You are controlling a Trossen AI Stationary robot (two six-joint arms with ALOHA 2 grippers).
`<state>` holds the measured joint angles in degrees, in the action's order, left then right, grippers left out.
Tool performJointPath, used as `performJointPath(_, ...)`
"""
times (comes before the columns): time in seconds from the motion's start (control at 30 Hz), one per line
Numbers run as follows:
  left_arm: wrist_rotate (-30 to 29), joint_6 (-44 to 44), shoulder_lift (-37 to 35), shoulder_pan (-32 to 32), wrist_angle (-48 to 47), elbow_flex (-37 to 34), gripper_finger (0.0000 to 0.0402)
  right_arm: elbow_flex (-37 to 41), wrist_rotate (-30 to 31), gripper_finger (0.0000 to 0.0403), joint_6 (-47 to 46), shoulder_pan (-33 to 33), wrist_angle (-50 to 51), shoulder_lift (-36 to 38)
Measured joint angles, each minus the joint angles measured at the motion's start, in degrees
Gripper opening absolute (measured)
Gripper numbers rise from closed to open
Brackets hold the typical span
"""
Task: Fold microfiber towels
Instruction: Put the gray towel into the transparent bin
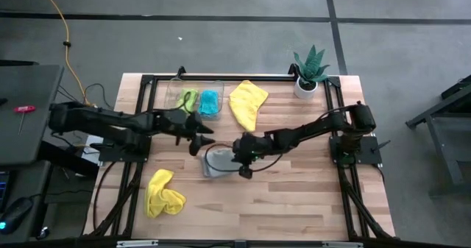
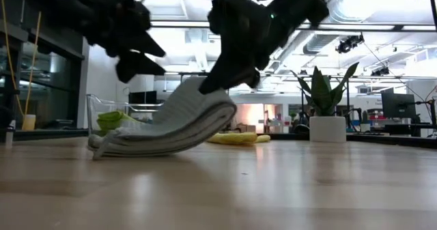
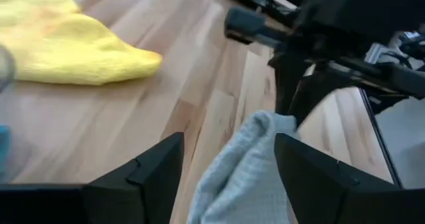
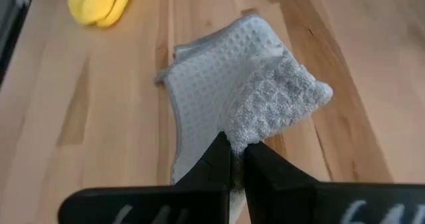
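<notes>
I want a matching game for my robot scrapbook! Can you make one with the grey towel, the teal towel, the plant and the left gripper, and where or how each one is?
Things:
1. grey towel
2. teal towel
3. plant
4. left gripper

Places or states:
A. in the clear tray
B. open, holding nothing
C. at the table's far right corner
D. pinched by the right gripper

Pairs: 1-D, 2-A, 3-C, 4-B

Bright even overhead light; low view backlit, foreground tabletop [image 2: 218,189] blurred
</notes>
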<state>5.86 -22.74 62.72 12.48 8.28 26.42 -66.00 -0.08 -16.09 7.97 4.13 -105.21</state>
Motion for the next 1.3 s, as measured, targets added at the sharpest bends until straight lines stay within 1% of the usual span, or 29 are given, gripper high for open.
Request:
performJointPath(0.07, 2.8, 0.9, 3.8, 0.9, 1.6, 1.8, 0.0229, -2.0, 0.6, 0.0001, 3.2, 0.4, 2.9, 0.0)
performJointPath(0.17, 8.7, 3.3, 8.8, 2.4, 2.6, 4.4, 0.023, -4.4, 2.1, 0.0, 7.0, 0.8, 7.1, 0.1)
performJointPath(0.33, 18.9, 3.9, 15.7, 4.3, 2.9, 9.3, 0.023, -6.4, 3.2, 0.0, 10.0, 0.8, 10.9, 0.1)
performJointPath(0.5, 24.4, 5.4, 20.1, 5.2, 2.8, 12.2, 0.023, -7.8, 3.3, 0.0, 12.1, 0.8, 11.2, 0.2)
performJointPath(0.67, 32.1, 7.3, 21.7, 5.2, 2.6, 12.7, 0.023, -7.9, 3.3, 0.0, 12.3, 0.8, 11.3, 0.2)
performJointPath(0.83, 32.6, 9.4, 22.0, 5.0, 2.2, 12.7, 0.023, -7.9, 3.3, 0.0, 13.6, 0.8, 10.4, 0.2)
performJointPath(1.03, 32.5, 8.1, 22.0, 4.8, 1.6, 12.7, 0.023, -7.9, 3.3, 0.0, 16.3, 0.8, 7.6, 0.2)
performJointPath(1.17, 32.5, 8.0, 22.0, 3.6, 0.0, 12.7, 0.023, -7.9, 3.4, 0.0, 16.7, 0.8, 7.3, 0.2)
performJointPath(1.3, 32.5, 9.1, 22.0, 1.6, -1.6, 12.7, 0.023, -7.9, 5.4, 0.0, 17.6, 0.8, 5.4, 0.2)
